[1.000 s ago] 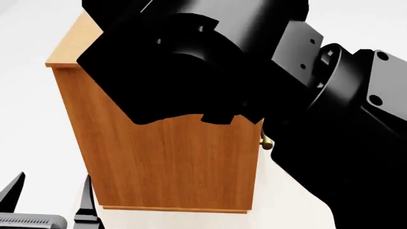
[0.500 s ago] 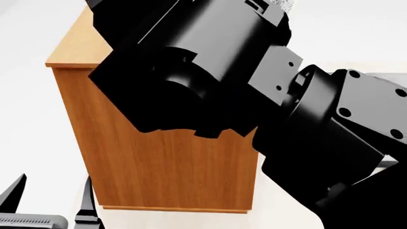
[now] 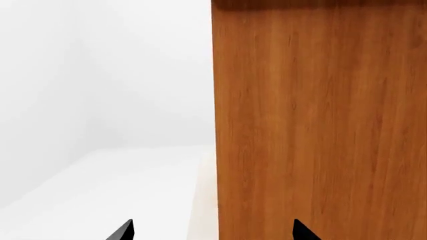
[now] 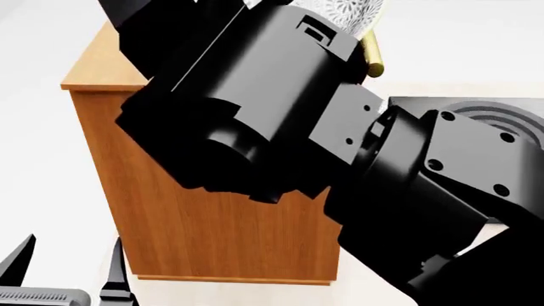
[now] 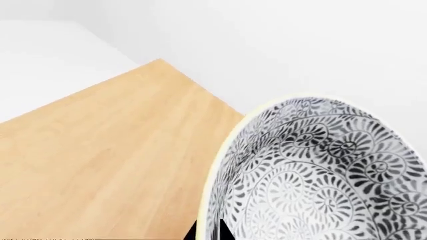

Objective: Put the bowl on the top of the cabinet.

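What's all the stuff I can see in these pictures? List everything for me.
bowl: one, white with dark grey leaf pattern, carried above the cabinet's top.
cabinet: one, orange-brown wood, tall, in front of the robot; brass handle hidden behind the arm.
floor: pale, beside the cabinet.
right arm: one, black, raised across the head view, covering most of the cabinet; its gripper is hidden.
left gripper: one, black, low beside the cabinet's side, fingers apart, holding nothing.

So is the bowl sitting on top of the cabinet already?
No, in the right wrist view the bowl is tilted up in the air above the cabinet top.
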You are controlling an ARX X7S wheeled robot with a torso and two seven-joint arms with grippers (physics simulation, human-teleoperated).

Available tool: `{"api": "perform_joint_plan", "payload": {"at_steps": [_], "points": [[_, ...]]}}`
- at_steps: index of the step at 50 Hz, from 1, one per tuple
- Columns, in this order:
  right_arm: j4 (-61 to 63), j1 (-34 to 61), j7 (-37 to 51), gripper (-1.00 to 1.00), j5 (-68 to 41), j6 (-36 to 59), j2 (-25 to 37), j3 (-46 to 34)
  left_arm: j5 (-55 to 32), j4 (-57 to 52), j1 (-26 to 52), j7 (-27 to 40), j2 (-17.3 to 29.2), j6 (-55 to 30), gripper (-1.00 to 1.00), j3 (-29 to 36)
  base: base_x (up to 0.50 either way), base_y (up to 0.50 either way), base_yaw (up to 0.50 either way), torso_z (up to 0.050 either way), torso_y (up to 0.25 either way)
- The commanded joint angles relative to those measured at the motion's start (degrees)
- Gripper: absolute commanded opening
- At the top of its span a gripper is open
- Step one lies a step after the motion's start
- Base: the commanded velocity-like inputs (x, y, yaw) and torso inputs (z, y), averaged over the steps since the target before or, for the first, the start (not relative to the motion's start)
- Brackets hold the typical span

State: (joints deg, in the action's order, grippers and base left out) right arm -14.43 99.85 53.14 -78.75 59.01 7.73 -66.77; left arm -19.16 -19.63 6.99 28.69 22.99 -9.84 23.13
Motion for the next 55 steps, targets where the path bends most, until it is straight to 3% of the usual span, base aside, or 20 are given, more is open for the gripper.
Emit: {"api": "perform_joint_plan", "payload": {"at_steps": [1, 19, 20, 41, 55], "points": [[1.98, -1.39, 0.33, -1.0, -2.1, -0.71, -0.19, -0.52, -0.01, 0.13, 0.13, 0.03, 0.0, 0.06, 1.0, 0.21, 0.0, 0.0, 0.0, 0.0, 0.0], [7.62, -0.53, 3.3, -1.0, -2.93, -0.59, -0.28, -0.12, -0.08, -0.04, 0.25, 0.23, 0.06, -0.04, 1.0, 0.46, 0.0, 0.0, 0.0, 0.0, 0.0], [7.15, -0.34, 4.12, 1.0, -2.81, -0.39, -0.33, -0.21, -0.07, -0.11, 0.28, 0.28, 0.08, -0.12, 1.0, 0.47, 0.0, 0.0, 0.0, 0.0, 0.0], [7.5, 0.69, 1.89, 1.0, -2.08, -0.89, 3.87, 0.16, -0.21, -1.14, 0.35, 0.82, 0.38, -0.78, 1.0, 0.64, 0.0, 0.0, 0.0, 0.0, 0.0], [16.33, 5.93, 7.66, 1.0, -9.68, 0.97, 9.82, 6.75, 0.06, -0.88, 0.57, 0.89, 0.16, -0.76, 1.0, 1.21, 0.0, 0.0, 0.0, 0.0, 0.0]]}}
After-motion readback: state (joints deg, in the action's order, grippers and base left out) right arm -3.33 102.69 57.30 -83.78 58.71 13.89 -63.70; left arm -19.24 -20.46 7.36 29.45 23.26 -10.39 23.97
